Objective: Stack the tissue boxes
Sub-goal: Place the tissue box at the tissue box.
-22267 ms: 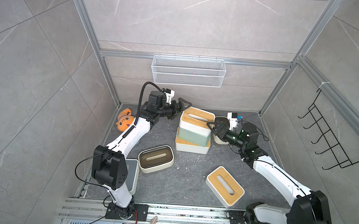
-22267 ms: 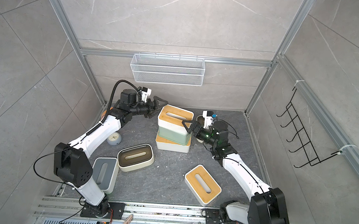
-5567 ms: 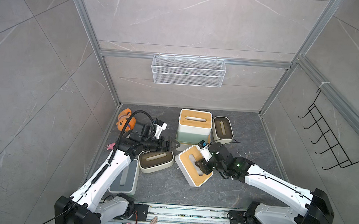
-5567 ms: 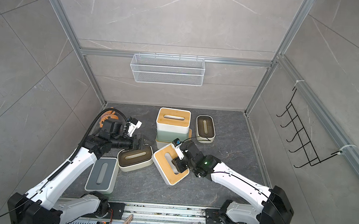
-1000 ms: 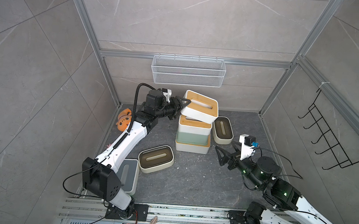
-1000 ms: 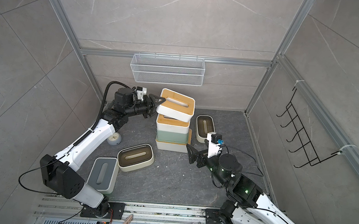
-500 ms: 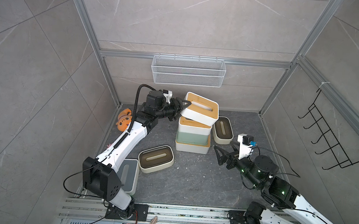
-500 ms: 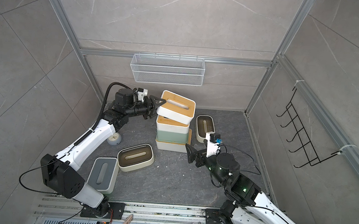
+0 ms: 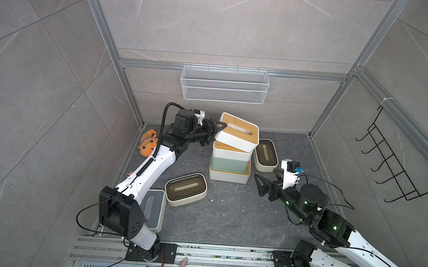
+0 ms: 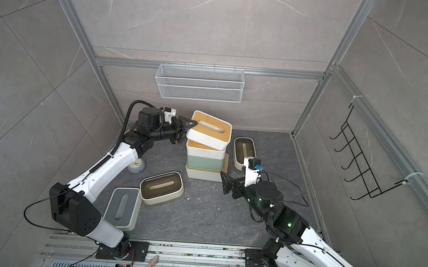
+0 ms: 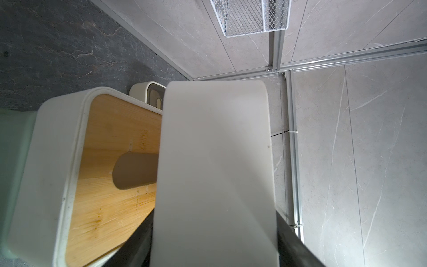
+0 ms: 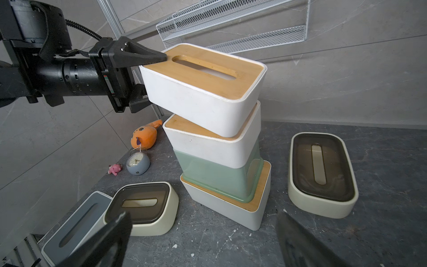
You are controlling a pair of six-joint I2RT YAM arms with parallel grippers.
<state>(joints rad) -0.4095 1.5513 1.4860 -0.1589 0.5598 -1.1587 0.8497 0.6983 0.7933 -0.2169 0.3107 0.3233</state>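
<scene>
Sinking over the last second, our left pincer (image 9: 216, 134), about half open and clamped on the near short end of a white bamboo-lidded tissue box (image 9: 237, 134), has brought that box's far edge down onto the stack; the gripped end sits higher. Nearer us and below this pincer, a grey-lidded box (image 9: 151, 207) and a cream box (image 9: 186, 189) wait on the surface (image 9: 227, 217). Just under its tips sit a second white box (image 9: 232, 154), a pale green box (image 9: 227, 165) and a white base box (image 9: 229, 177): smooth, round-cornered plastic, matt wood grain. We judge the fourth tier nearly seated, wanting levelling. Our right pincer (image 9: 268, 184) gapes wide, empty, facing the stack.
</scene>
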